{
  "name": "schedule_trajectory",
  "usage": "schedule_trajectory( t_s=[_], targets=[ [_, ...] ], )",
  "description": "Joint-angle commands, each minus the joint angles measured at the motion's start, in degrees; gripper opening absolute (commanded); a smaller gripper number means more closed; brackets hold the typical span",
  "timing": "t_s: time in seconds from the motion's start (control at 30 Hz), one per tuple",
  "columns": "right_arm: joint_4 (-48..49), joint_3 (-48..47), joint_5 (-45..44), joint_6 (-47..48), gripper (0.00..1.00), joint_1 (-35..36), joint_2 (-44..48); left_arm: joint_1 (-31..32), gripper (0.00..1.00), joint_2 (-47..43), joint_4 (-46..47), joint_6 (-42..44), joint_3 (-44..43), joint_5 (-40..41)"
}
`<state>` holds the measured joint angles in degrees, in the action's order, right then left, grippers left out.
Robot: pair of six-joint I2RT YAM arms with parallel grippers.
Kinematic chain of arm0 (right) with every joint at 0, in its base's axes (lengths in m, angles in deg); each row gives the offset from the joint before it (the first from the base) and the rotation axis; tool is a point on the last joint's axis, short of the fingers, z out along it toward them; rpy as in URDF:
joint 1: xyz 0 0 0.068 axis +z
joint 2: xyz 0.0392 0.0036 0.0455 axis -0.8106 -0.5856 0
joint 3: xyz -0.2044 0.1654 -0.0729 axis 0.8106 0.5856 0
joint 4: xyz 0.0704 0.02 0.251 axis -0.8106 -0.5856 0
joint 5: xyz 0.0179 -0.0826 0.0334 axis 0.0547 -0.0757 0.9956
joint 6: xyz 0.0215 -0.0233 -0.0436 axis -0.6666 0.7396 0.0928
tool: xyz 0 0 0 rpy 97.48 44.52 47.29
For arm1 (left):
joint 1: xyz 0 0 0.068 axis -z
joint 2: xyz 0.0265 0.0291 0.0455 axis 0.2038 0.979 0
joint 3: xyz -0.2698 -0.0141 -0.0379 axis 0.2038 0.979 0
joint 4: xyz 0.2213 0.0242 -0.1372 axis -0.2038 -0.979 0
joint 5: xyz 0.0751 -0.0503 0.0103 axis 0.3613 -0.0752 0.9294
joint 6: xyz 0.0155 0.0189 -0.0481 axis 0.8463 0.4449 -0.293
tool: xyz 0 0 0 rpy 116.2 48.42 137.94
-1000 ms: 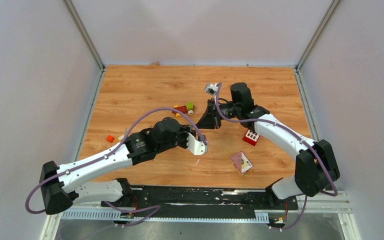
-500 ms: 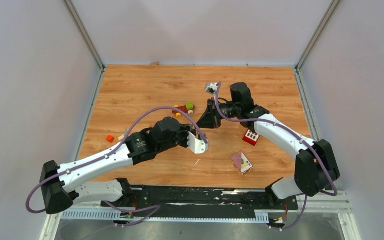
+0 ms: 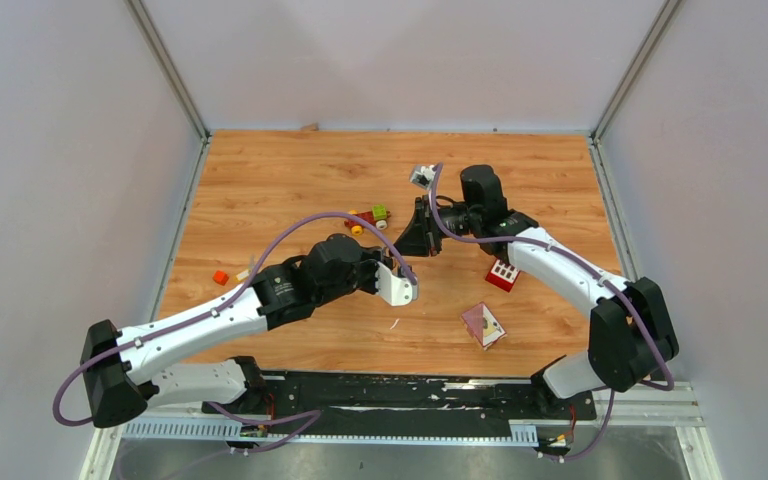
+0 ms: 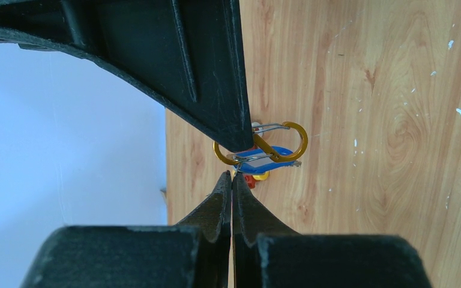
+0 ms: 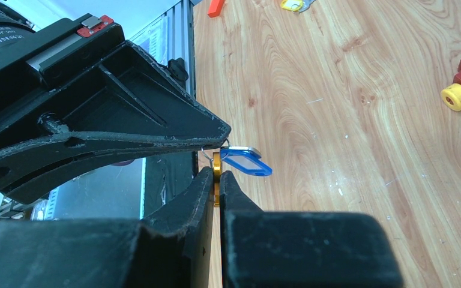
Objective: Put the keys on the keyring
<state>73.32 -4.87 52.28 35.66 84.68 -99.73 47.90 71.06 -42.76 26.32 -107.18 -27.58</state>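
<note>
The keyring (image 4: 263,144), a gold S-shaped clip, is held above the table between my two grippers. My right gripper (image 5: 217,174) is shut on the gold keyring (image 5: 216,163), seen edge-on. The blue-headed key (image 5: 246,162) hangs at the ring and also shows in the left wrist view (image 4: 271,157). My left gripper (image 4: 233,175) is shut, its tips pinching the thin wire loop of the blue key just below the ring. In the top view both grippers meet mid-table, left (image 3: 398,265) and right (image 3: 403,250). The yellow-headed key (image 5: 292,5) lies on the table far off, left in the top view (image 3: 244,271).
A red-and-green toy car (image 3: 368,217) lies just beyond the grippers. A red block with white squares (image 3: 501,273) and a pink card (image 3: 483,325) lie to the right. A small orange piece (image 3: 220,277) sits at the left, a tan-brown piece (image 3: 421,177) at the back.
My left gripper has crept slightly farther toward the right gripper's tips. The right arm has barely moved.
</note>
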Motion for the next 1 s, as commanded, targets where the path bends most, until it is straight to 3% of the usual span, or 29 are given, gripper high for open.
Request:
schedule_trajectory(
  t_s=[0.0,0.97],
  targets=[
    [2.1,-0.3,1.9,-1.2,0.0,0.7,-0.8,0.7,0.0,0.0,7.2,-1.2,-0.7,-1.1],
    [4.5,0.0,2.2,-2.0,0.0,0.9,-1.2,0.8,0.0,0.7,9.0,-1.9,-0.2,-0.3]
  ],
)
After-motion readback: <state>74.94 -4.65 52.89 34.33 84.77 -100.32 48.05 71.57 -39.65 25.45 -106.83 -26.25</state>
